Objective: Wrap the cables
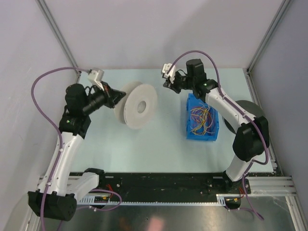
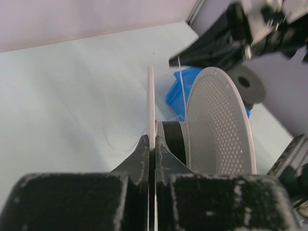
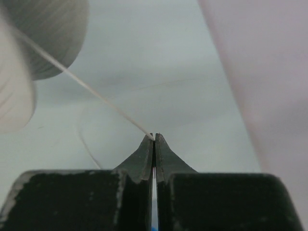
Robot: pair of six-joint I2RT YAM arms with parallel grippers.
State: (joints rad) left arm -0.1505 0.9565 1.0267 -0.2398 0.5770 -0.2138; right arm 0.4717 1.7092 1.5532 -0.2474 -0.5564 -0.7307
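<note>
The left gripper (image 2: 152,144) is clamped on the spool's (image 1: 137,106) near flange. The right gripper (image 3: 154,138) is pinched shut on a thin white strand (image 3: 96,94) running to the spool. The strand wants holding taut and guiding between the flanges (slack would likely slip off). The coloured cables (image 1: 202,119) lie in the bin (image 1: 202,139), beneath the right arm and apart from both grippers.

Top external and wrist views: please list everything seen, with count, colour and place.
White plastic spool: one, white with dark core, left of centre.
Thin white wire: one, white, stretched from spool to right gripper.
Blue plastic bin: one, blue, right of spool.
Bunch of thin cables: one, mostly yellow and orange, inside bin.
Dark grey round disc: one, dark grey, right of bin.
Pale table: one, pale bluish, under everything.
Left gripper: one, black, shut on spool flange.
Right gripper: one, black, shut on wire.
</note>
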